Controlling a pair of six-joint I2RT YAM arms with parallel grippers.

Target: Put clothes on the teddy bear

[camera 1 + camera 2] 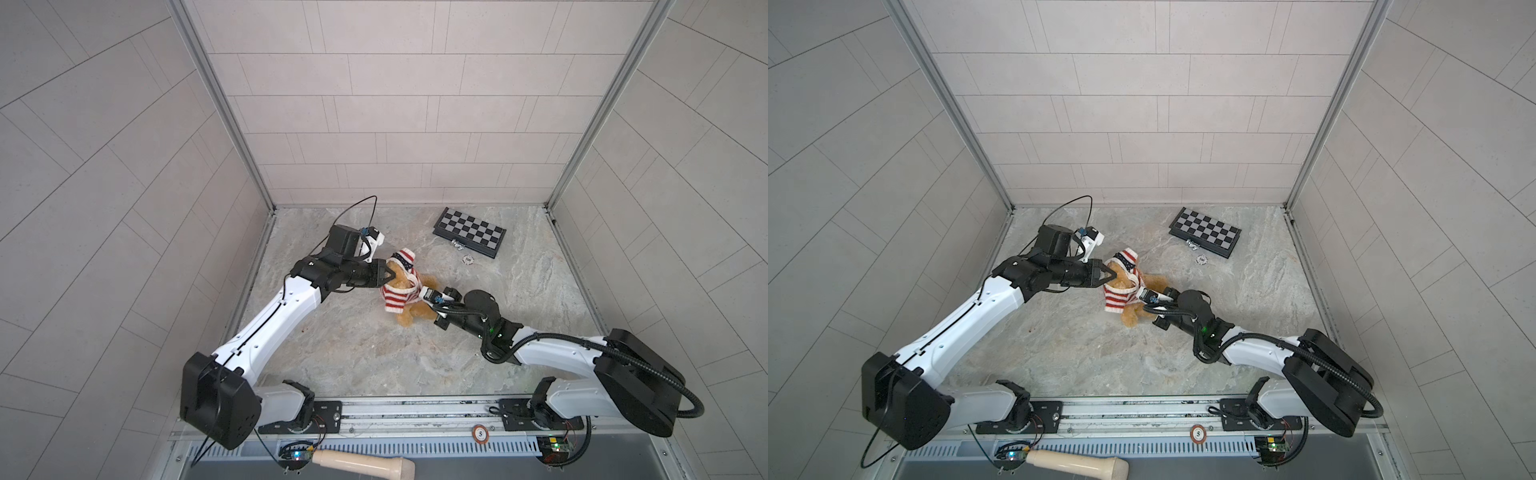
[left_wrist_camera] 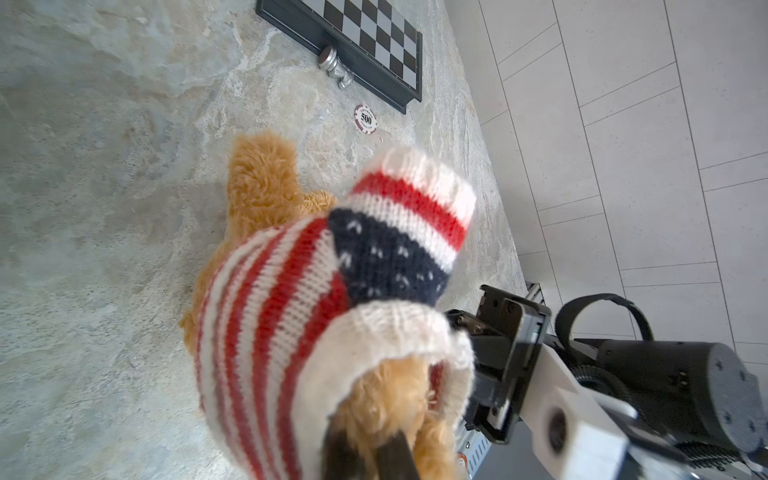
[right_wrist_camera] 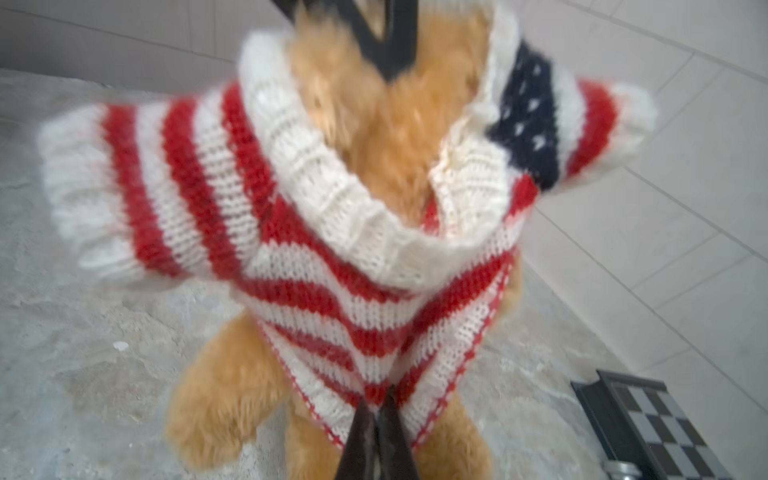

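Left fingers (image 1: pixel 390 274) are pressed together on the teddy bear (image 1: pixel 406 319), gripping its head fur inside the collar of the sweater (image 1: pixel 395 297). Right fingers (image 3: pixel 376 440) pinch the sweater's bottom hem. The teddy bear sits mid-way across the bench (image 1: pixel 374 353) between both arms, legs uncovered.

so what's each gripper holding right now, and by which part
Left gripper: the teddy bear, by the fur on its head. Right gripper: the sweater, by its bottom hem.
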